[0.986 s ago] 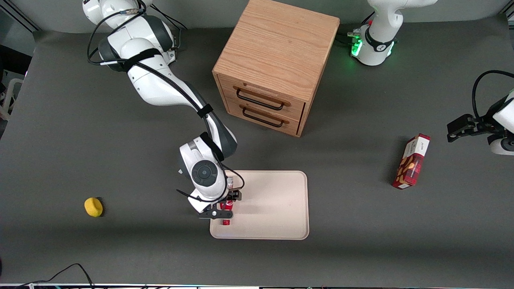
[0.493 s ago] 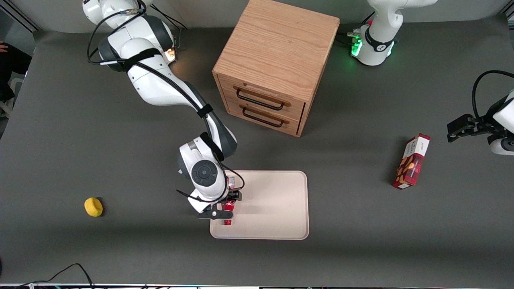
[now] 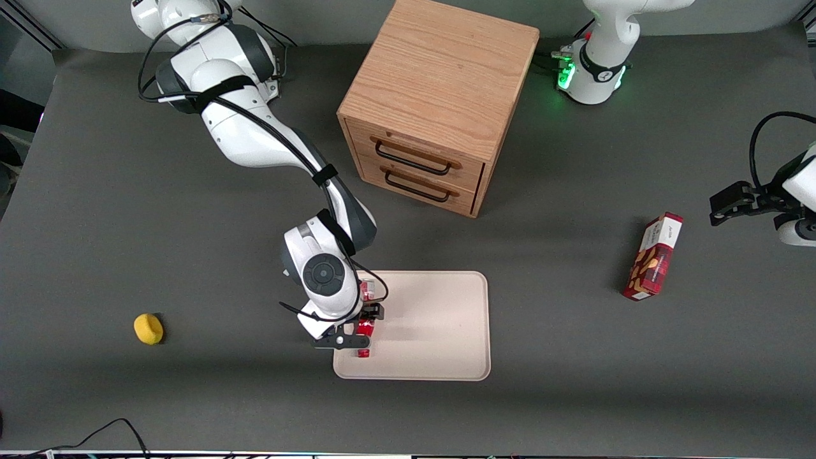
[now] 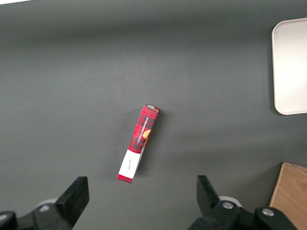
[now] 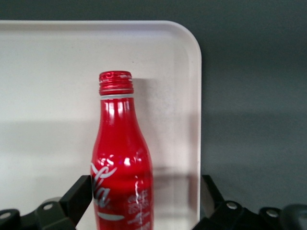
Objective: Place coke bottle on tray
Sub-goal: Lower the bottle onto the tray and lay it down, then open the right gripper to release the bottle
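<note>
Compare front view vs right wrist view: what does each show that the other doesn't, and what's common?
Front view only: the wooden drawer cabinet, the yellow object toward the working arm's end of the table, the snack box toward the parked arm's end, and the whole arm reaching to the tray.

Right wrist view only: the coke bottle lying on the tray, its white script and ribbed red cap, and a gap between it and one finger.

Both: coke bottle, tray, gripper over the tray's corner.

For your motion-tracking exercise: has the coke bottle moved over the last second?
Barely, if at all: the coke bottle stays between the gripper fingers at the tray edge.
</note>
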Motion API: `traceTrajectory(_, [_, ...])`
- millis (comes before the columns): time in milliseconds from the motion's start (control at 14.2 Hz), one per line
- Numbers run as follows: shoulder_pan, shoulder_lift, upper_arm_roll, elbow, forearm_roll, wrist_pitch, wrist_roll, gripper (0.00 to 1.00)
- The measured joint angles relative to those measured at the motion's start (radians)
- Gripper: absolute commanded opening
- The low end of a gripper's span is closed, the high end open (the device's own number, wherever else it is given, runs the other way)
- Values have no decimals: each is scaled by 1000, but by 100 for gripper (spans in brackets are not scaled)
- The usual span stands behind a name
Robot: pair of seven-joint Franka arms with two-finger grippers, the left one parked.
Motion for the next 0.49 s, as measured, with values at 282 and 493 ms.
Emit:
traceTrajectory(282, [0, -42, 1, 13, 5, -95, 0, 100])
traceTrajectory(493, [-3, -106, 1, 4, 23, -223, 0, 100])
